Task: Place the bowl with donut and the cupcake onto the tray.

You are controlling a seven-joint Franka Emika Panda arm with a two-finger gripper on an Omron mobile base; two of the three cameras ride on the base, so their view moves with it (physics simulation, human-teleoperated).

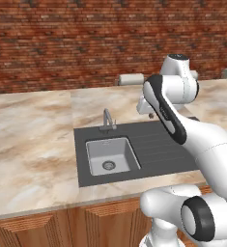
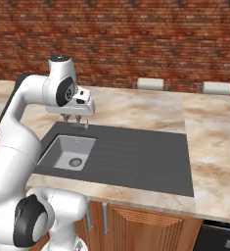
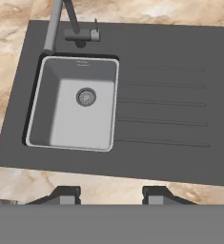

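I see the gripper [image 2: 75, 120] hanging in the air above the dark sink unit [image 2: 150, 162], near its front edge. In the hand view its two dark fingertips [image 3: 66, 194] stand clearly apart, with an open gap between them, and nothing is between them. They touch nothing; below them I see the front strip of the marble counter [image 3: 108, 188] and then the sink unit.

The hand camera looks down on the grey basin [image 3: 75, 102] with its round drain [image 3: 86, 96], and on the ribbed draining board [image 3: 166, 105] beside the basin. The faucet stands at the back edge of the basin.

In the two base views the white arm [image 1: 182, 130] bends over the counter, and the hand points downward near the front edge of the sink unit. Behind the counter there is a red brick wall [image 2: 136, 39], and some pale objects [image 2: 150, 84] stand at the foot of this wall; I cannot tell what they are.

The bowl, the donut, the cupcake and the tray I cannot locate from these pictures, so I cannot say where they are or how they look.
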